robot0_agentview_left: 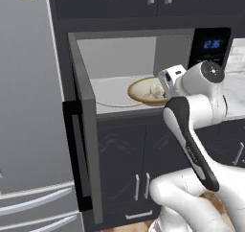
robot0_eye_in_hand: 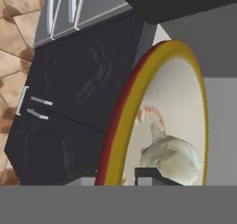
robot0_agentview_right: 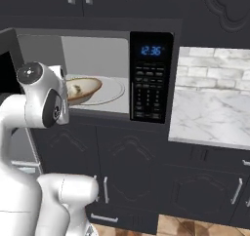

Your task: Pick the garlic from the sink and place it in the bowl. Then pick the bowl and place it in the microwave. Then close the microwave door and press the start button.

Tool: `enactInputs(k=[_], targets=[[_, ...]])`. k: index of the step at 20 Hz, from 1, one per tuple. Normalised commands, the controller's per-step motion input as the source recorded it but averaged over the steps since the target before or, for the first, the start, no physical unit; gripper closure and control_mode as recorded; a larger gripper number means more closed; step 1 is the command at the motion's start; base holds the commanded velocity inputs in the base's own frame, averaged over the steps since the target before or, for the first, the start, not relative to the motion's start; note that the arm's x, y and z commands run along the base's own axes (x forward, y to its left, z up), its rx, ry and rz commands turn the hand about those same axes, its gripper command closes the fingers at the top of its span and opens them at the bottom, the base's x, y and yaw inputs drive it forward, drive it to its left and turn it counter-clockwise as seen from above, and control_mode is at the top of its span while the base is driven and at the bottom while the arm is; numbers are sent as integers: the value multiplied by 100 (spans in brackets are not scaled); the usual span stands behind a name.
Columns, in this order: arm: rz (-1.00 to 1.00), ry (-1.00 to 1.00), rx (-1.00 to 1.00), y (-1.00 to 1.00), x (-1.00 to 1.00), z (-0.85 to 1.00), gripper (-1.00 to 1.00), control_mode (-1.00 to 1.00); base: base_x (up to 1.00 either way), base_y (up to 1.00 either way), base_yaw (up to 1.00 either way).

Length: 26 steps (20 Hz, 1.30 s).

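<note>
The microwave (robot0_agentview_left: 139,73) stands open in front of me, its cavity pale, the white round plate (robot0_agentview_left: 111,91) on its floor, and the microwave door (robot0_agentview_left: 83,130) swung out to the near left. The bowl (robot0_agentview_left: 146,91) sits over the right part of that plate, near the cavity mouth, tilted. My gripper (robot0_agentview_left: 165,85) is at the bowl's near-right rim, jaws narrowed on the rim, so I judge I hold the bowl. The garlic (robot0_eye_in_hand: 171,158) lies inside the bowl, just beyond my fingertip (robot0_eye_in_hand: 148,174). Next move, as I judge it: carry the bowl further in, leftward over the plate.
</note>
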Motion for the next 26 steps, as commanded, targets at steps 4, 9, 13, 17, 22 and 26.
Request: enactInputs(k=[4, 9, 13, 17, 22, 26], targets=[[0, 4, 0, 26, 100, -36, 100, -100, 0, 0, 0], [0, 1, 0, 26, 100, -28, 100, -100, 0, 0, 0], [0, 0, 0, 19, 94, -46, 100, -100, 0, 0, 0], [1, 3, 0, 9, 74, -52, 100, -100, 0, 0, 0], [1, 1, 0, 0, 58, -34, 100, -100, 0, 0, 0], [1, 0, 0, 1, 86, -33, 100, -100, 0, 0, 0]])
